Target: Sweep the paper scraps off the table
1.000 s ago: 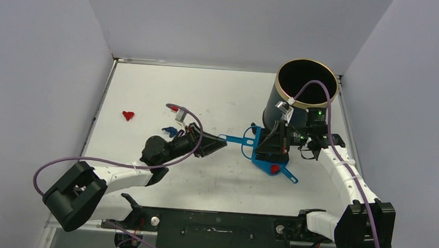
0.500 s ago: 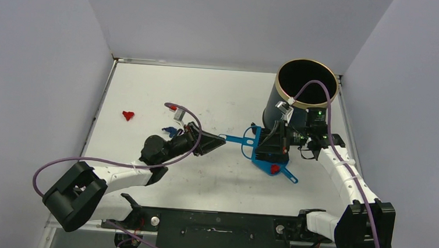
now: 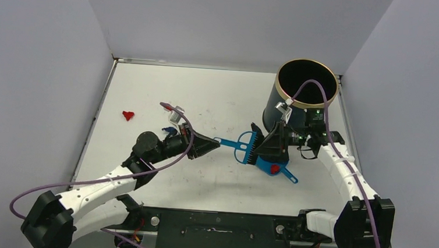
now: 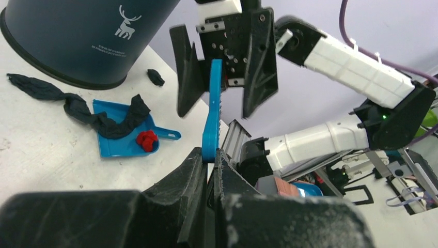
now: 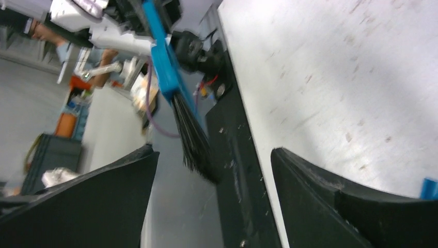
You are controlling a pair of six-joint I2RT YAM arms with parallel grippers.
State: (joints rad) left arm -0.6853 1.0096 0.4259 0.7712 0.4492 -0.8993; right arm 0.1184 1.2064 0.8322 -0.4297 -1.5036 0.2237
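Left fingers (image 4: 186, 178) pinch the blue black-bristled hand brush (image 4: 212, 113) by its handle; right fingers (image 5: 320, 194) stand spread. Only the top view shows a red paper scrap (image 3: 127, 116) near the left edge of the white table (image 3: 150, 84).

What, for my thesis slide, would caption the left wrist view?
Left gripper shut on the brush; right gripper open around it; dustpan holds a red scrap.

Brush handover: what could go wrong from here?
The left claw pinches the brush only by its handle tip, so it may pivot or slip. The brush head sits inside the open right claw and could snag when pulled out. A swing could knock the dustpan and spill its red scrap.
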